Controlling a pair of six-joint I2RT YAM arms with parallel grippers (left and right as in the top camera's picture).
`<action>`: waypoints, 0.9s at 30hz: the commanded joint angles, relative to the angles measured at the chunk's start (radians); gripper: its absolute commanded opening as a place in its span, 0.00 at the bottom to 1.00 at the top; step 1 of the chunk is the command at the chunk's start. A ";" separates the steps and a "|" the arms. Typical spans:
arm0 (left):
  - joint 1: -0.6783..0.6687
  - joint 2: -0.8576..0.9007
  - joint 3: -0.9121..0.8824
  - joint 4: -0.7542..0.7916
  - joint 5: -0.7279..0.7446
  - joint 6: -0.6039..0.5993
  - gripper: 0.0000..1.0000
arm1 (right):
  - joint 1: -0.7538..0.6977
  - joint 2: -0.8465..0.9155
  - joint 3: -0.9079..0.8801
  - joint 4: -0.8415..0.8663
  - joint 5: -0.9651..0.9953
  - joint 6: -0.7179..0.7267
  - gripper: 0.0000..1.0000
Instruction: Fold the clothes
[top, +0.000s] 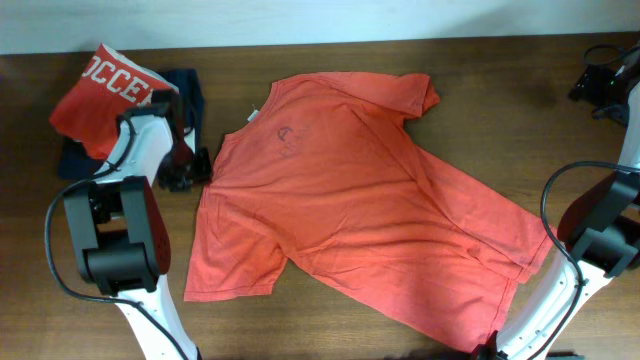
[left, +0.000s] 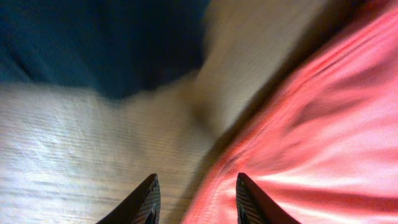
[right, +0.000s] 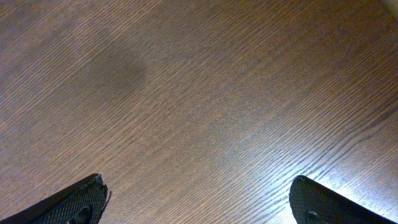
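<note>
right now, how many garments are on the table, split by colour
red: 2, the spread coral-red t-shirt and the folded red shirt with white lettering
dark navy: 1, the folded dark navy garment, partly under the folded red shirt
total: 3

Coral red is standing out against brown wood grain.
The T-shirt (top: 370, 200) is showing plain coral red, with only a faint darker outline mark near the collar, toward eleven o'clock of the cloth. At ten o'clock in the overhead view a folded red garment (top: 95, 110) is displaying white block lettering (top: 115, 80), and it is lying over a dark navy garment (top: 190, 95). The tabletop (top: 300, 320) is showing mid-brown with fine, darker grain lines. The left arm (top: 125, 240) and right arm (top: 600, 230) are showing white shells and black joints, and their jaws are appearing black.
</note>
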 joint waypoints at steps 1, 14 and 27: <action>-0.013 -0.010 0.165 -0.019 0.151 0.009 0.40 | 0.005 -0.015 0.010 0.000 0.009 0.004 0.99; -0.313 -0.010 0.481 0.051 0.164 0.234 0.40 | 0.005 -0.015 0.010 0.000 0.009 0.004 0.99; -0.591 0.105 0.481 0.336 -0.026 0.468 0.42 | 0.005 -0.015 0.010 0.000 0.009 0.005 0.99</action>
